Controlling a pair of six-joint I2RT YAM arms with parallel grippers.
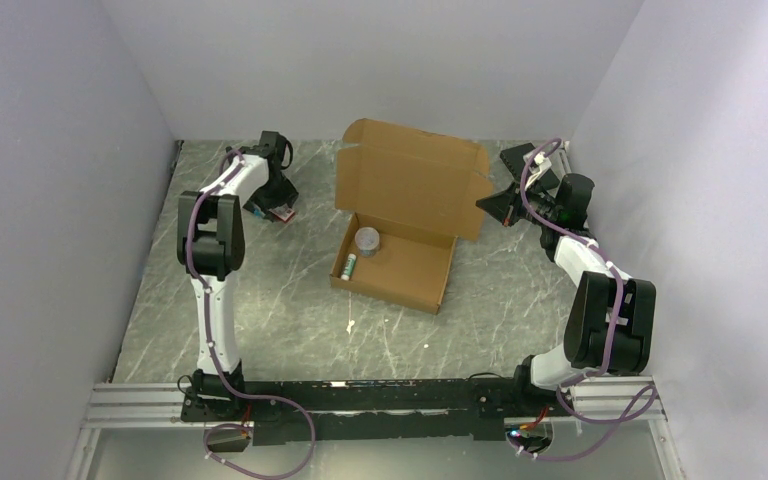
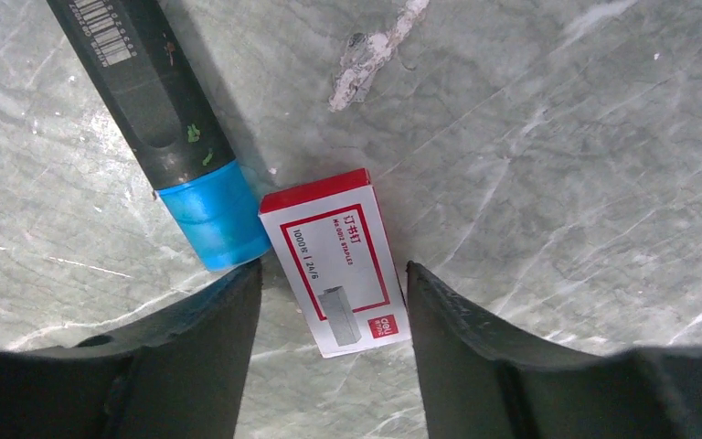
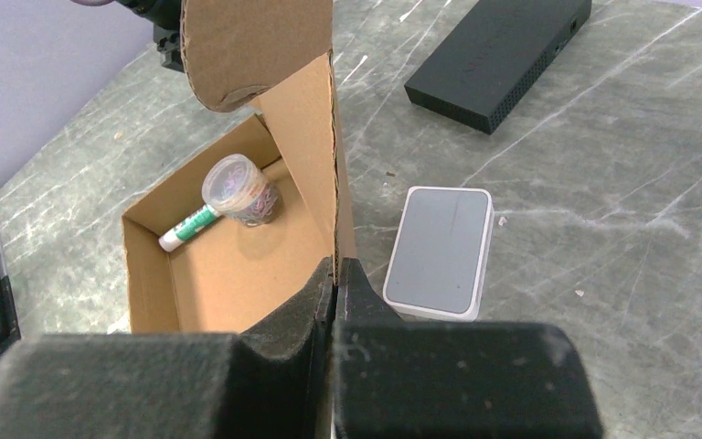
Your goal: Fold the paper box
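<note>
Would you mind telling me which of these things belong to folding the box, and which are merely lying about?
Job: paper box; right pincer, shut on its flap.
Lying about: staple box; blue-capped marker; black slab; grey-topped case; jar and tube inside the box.

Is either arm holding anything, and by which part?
The right gripper pinches the paper box by the side edge of its upright lid. The left gripper hangs open over a staples box, holding nothing.

Your left tool points down, fingers spread wide; your right tool points inward, fingers pinched tight
</note>
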